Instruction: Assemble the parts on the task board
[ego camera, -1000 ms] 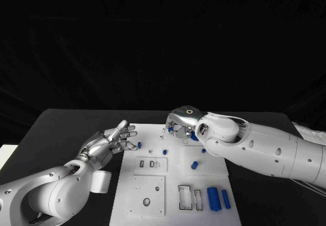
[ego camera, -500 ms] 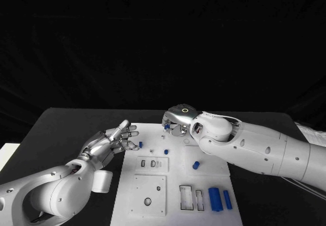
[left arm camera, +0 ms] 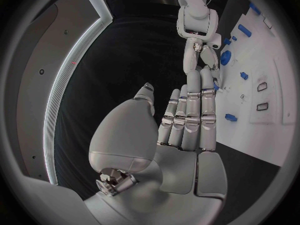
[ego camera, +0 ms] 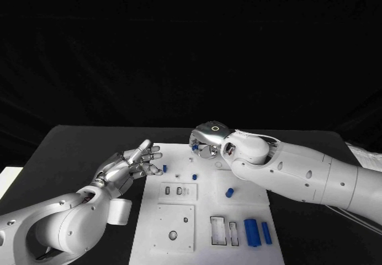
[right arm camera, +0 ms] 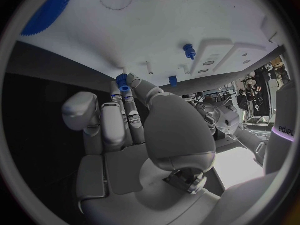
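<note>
The right hand (ego camera: 208,144) hovers over the far end of the white rectangular task board (ego camera: 208,215), fingers curled down, and the right wrist view catches a small blue toothed gear-like part (right arm camera: 123,81) pinched at its fingertips, right at the board's far edge where white meets the black desk (ego camera: 72,149). Just beyond those fingertips on the board stand a small blue peg (right arm camera: 189,50) and another small blue piece (right arm camera: 173,80). The left hand (ego camera: 131,164) is off the board's left edge, holding nothing, fingers straight and spread apart, palm angled toward the board. Just past its fingertips a small blue part (ego camera: 164,168) stands near the board's edge. Between the two hands, on the board, sit another small blue peg (ego camera: 194,177) and a short blue cylinder (ego camera: 229,192). Nearer the robot, below the right forearm, two long blue bars (ego camera: 255,232) lie side by side next to rectangular slots. A white cylinder (ego camera: 120,212) is part of the left arm, at its wrist.
</note>
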